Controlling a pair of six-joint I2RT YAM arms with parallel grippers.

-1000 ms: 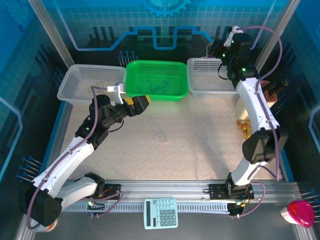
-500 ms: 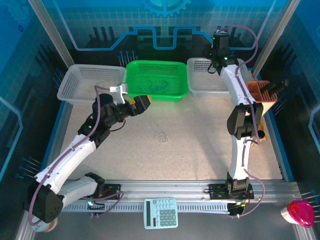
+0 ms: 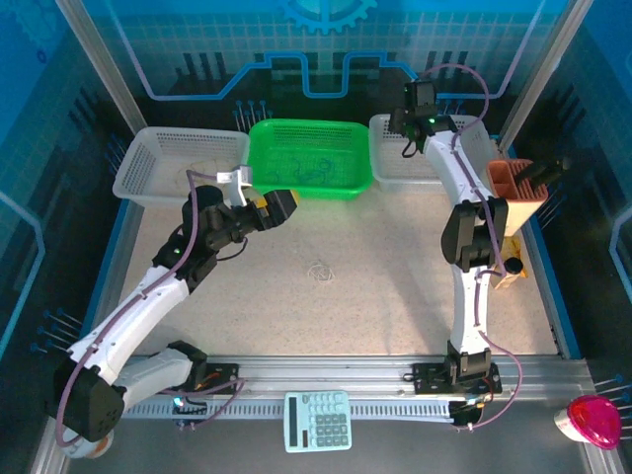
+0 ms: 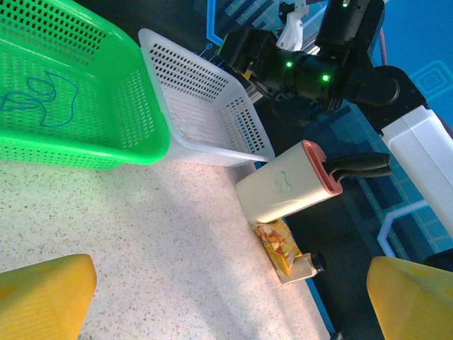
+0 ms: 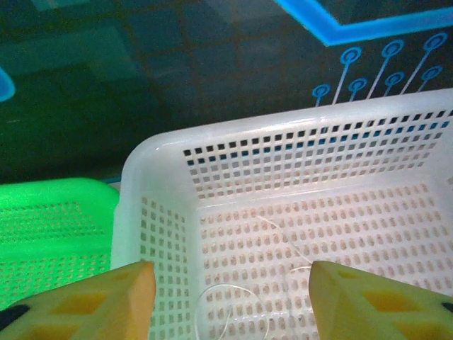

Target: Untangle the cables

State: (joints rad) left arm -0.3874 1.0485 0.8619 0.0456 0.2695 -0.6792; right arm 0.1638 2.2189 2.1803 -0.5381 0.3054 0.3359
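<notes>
The right arm straightens and swings left, and its jaws, shut before, now stand apart over the basket.

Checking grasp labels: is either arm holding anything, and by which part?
Nothing is held. Left gripper: jaws apart over the table. Right gripper: jaws apart above the white basket, a pale cable lying inside.

The middle basket is bright green, with a dark blue cable in it. The left basket and right basket are white with grid perforations. A pale whitish cable lies in the right one. The desk is speckled beige. The left claw and right claw have yellow fingers.
</notes>
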